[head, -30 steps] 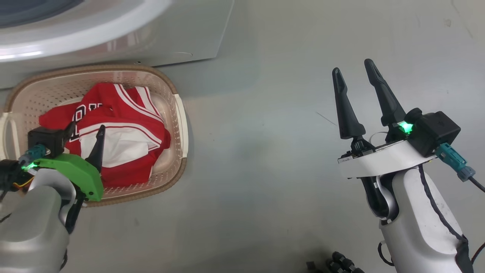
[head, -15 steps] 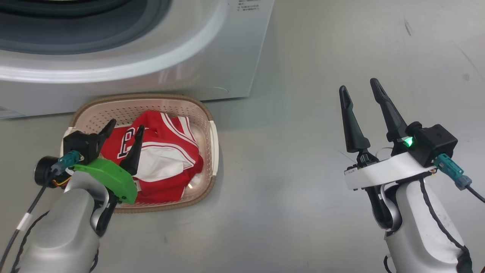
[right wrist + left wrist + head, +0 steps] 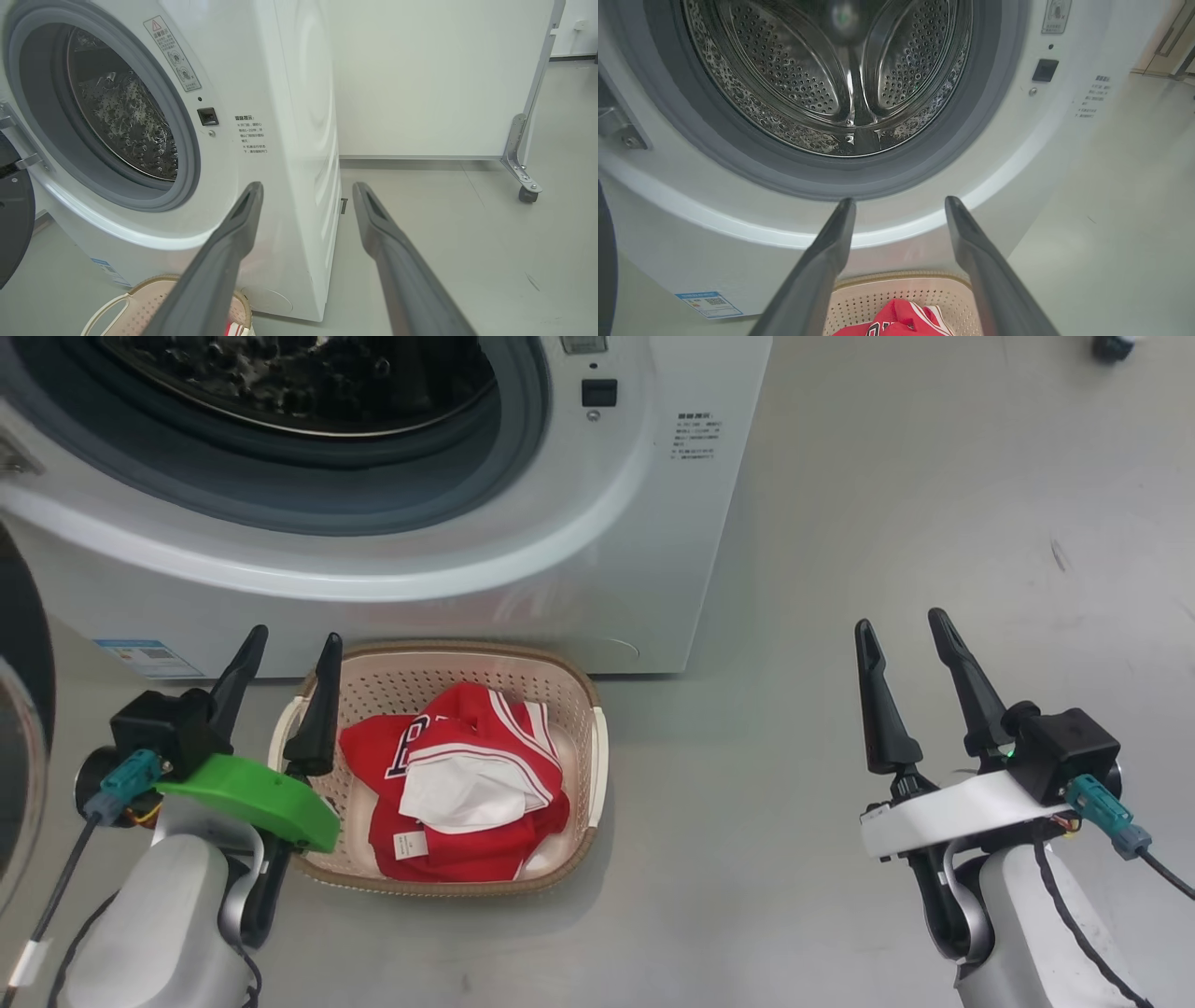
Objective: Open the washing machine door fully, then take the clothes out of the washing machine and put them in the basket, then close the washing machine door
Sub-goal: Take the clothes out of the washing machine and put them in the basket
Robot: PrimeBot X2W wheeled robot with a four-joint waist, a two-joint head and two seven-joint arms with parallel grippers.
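Head view: the left gripper, spread and empty, hangs by the left rim of the cream perforated plastic basket, which holds the red and white clothes. The right gripper, also spread and empty, hovers over grey floor. Left wrist view looks into the steel drum of the white boxy washing machine. Right wrist view catches its black-rimmed round door swung open.

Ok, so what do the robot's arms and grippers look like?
The left arm and right arm are pale silver-grey with black cables along them. The left gripper has two long, tapered dark fingers on a bright green plate; the right gripper has the same fingers on a white plate. Each wrist carries a black box with a teal plug.
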